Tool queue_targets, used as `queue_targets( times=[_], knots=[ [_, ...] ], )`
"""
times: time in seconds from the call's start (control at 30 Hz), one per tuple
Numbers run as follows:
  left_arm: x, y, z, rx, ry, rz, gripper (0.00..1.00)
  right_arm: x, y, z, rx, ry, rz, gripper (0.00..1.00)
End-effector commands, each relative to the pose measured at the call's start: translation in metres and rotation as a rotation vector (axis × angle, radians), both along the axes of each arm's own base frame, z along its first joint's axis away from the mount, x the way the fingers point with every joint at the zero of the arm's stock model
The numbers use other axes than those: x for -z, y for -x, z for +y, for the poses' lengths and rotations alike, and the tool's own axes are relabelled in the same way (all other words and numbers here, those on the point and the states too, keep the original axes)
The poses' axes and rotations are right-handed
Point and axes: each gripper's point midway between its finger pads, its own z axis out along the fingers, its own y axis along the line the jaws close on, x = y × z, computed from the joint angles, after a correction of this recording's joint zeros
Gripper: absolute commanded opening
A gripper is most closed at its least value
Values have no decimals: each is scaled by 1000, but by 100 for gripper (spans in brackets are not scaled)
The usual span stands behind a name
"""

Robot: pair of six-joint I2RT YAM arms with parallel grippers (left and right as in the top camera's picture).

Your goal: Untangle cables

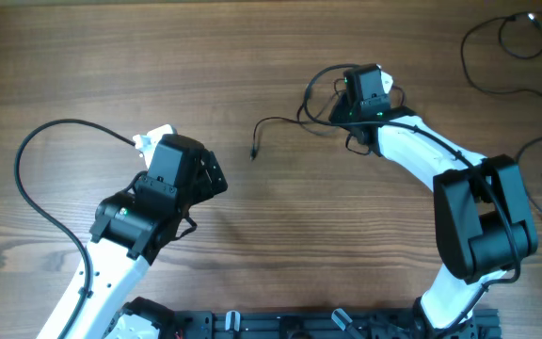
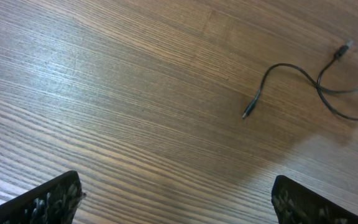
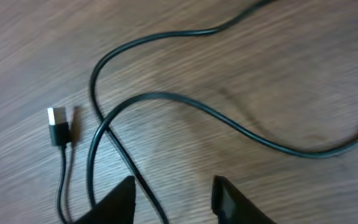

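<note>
View from overhead: right gripper [image 1: 358, 94] hangs over the looped part of 1 cable [image 1: 280, 119], whose tail runs left to a plug end [image 1: 253, 152] on the table [image 1: 111, 56], with the left gripper [image 1: 216, 177] near that tail and 2 further cables [image 1: 468, 66] well apart at far right. Left wrist view: fingers [image 2: 48, 202] spread wide on nothing, the plug end ahead of them. Right wrist view: jaws part-way apart, nothing clamped, 1 strand [image 3: 143, 186] passing between the fingertips just below a crossing and near a USB plug [image 3: 57, 124]. The step is probably best done by gripping that strand alone, clear of the crossing, and drawing it slowly outward.
</note>
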Motion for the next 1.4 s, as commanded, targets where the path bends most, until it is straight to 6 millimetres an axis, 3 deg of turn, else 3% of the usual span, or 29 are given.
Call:
queue_targets(
  times=[0.0, 0.03, 0.07, 0.23, 0.37, 0.5, 0.6, 0.63, 0.7, 0.77, 0.87, 0.97, 1.07, 1.1, 1.2, 1.37],
  knots=[
    [-1, -1, 3, -4, -13, -8, 100, 5, -1, 0, 14, 6, 3, 78],
    [-1, -1, 3, -4, -13, -8, 100, 4, -2, 4, 4, -10, 0, 93],
    [-1, -1, 3, -4, -13, -8, 100, 4, -3, 6, -1, -21, -3, 100],
    [-1, -1, 3, -4, -13, -8, 100, -4, -11, 22, 7, -132, -36, 100],
    [-1, -1, 3, -4, -13, -8, 100, -5, -16, 15, 77, -137, -59, 100],
    [-1, -1, 3, -4, -13, -8, 100, 15, -23, 16, 85, -131, -61, 99],
    [-1, -1, 3, -4, -13, -8, 100, 32, -23, 27, 49, -176, -34, 86],
    [-1, -1, 3, -4, -13, -8, 100, 33, -25, 31, 36, -194, -41, 76],
    [-1, -1, 3, -4, -13, -8, 100, 28, -30, 33, 29, -199, -69, 47],
    [-1, -1, 3, -4, -13, -8, 100, 17, -36, 34, -12, -185, -110, 6],
    [-1, -1, 3, -4, -13, -8, 99, -21, -51, 30, -167, -68, -222, 4],
    [-1, -1, 3, -4, -13, -8, 100, -77, -68, 15, -292, 73, -367, 4],
    [-1, -1, 3, -4, -13, -8, 100, -131, -82, -18, -359, 232, -495, 4],
    [-1, -1, 3, -4, -13, -8, 100, -139, -85, -29, -363, 258, -515, 4],
    [-1, -1, 3, -4, -13, -8, 100, -144, -87, -35, -529, 335, -560, 4],
    [-1, -1, 3, -4, -13, -8, 100, -122, -89, -61, -762, 605, -530, 4]
  ],
)
